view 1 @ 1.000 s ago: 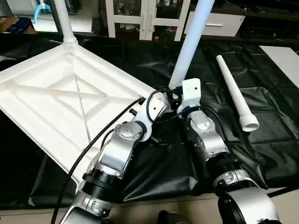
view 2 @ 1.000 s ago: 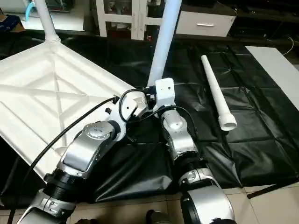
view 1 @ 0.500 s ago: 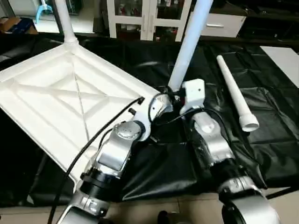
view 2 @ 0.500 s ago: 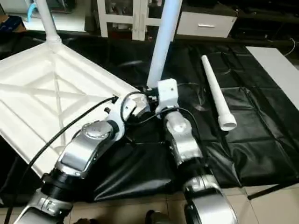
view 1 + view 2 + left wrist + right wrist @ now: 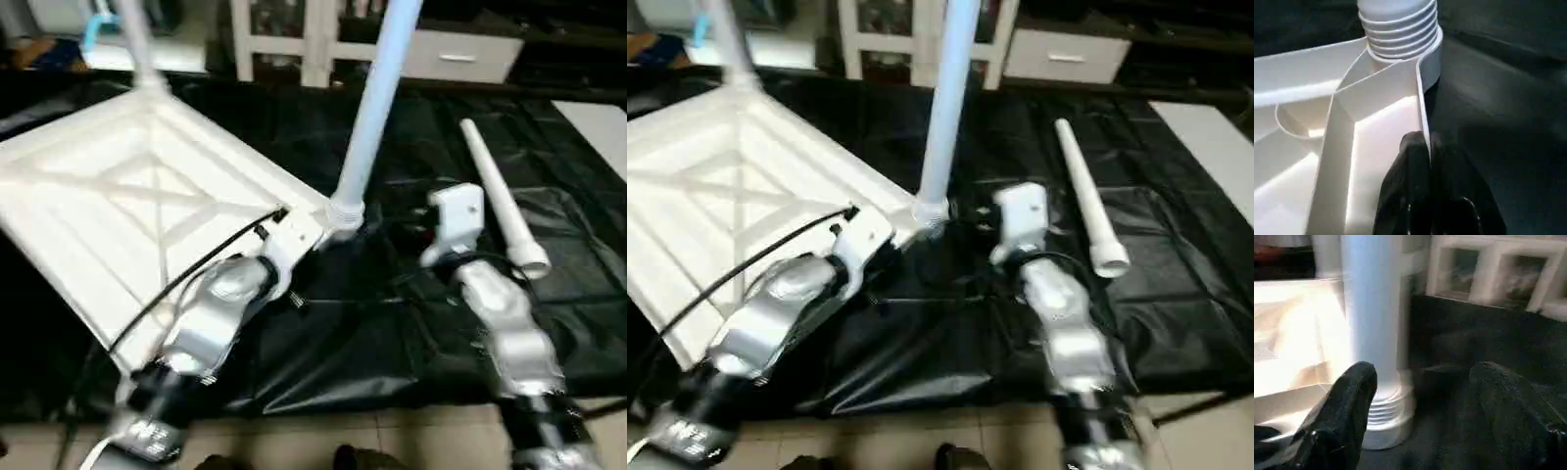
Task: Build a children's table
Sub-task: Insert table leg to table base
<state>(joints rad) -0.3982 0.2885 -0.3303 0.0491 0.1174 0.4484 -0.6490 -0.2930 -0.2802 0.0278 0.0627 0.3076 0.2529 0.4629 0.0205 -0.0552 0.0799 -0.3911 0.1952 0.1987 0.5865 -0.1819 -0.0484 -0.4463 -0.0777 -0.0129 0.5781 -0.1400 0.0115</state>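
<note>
floor: beige tiles (image 5: 411, 436) | cover: black sheet (image 5: 411, 323); wrinkled | back: white glass-door cabinet (image 5: 304, 39); white drawer unit (image 5: 460, 59)

This is looking like a room in a home or a staged living space used for robot trials. A black sheet (image 5: 411, 323) is covering a table on the tiled floor (image 5: 392, 441). Beyond the sheet, a white glass-door cabinet (image 5: 294, 39) and a white drawer unit (image 5: 460, 59) are standing against the far side.

Upturned white tabletop (image 5: 127, 196), seemingly two legs (image 5: 377, 103) upright
</note>
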